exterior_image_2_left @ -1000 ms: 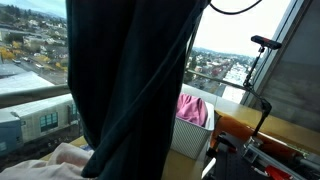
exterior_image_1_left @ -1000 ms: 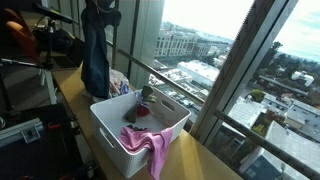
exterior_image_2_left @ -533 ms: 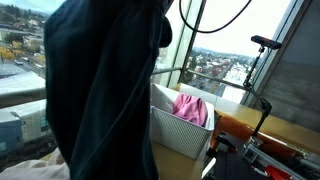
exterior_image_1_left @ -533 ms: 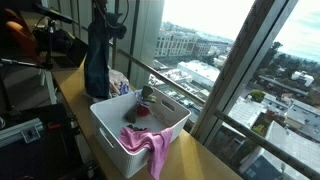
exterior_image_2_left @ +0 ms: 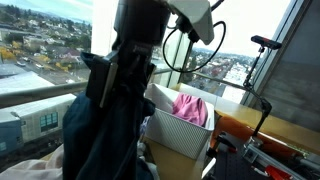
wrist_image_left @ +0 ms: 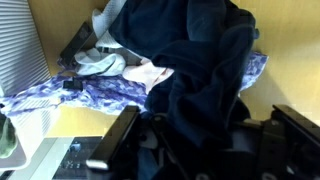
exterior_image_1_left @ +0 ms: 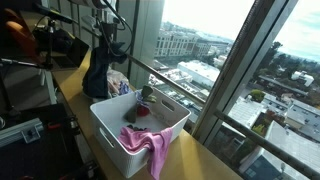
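The end effector [wrist_image_left: 200, 140] pinched the dark garment [exterior_image_1_left: 97, 78], which hung limp onto the clothes pile [wrist_image_left: 100, 85] left of the basket [exterior_image_1_left: 170, 125]. It looked soft and light, best held by a bunched fold.

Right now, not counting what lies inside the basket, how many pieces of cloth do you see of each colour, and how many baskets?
Dark blue garment: 1
Pink cloth, draped over the basket's rim: 1
Blue-and-white patterned cloth: 1
Pale grey cloth: 1
Pale pink cloth: 1
White basket: 1
Total: 6
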